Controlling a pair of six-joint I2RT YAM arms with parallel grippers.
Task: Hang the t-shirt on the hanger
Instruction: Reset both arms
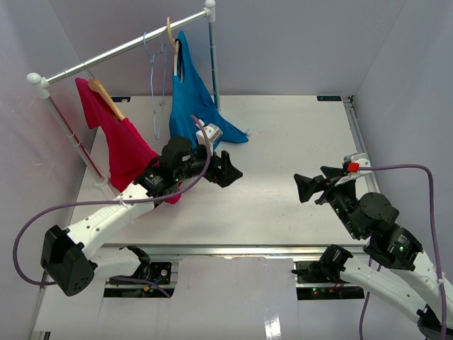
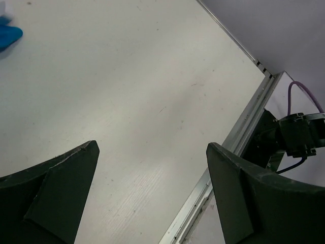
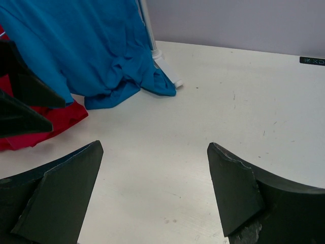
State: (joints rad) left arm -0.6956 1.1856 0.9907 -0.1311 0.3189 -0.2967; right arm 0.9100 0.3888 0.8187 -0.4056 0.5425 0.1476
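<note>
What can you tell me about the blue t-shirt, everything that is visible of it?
The t-shirt is bright blue, plain, soft wrinkled cloth. Its top hangs on the tan wooden hanger, hooked over the metal rail near the rack's post. The cloth falls steeply, and its lower part lies bunched on the table, beside the red shirt.
</note>
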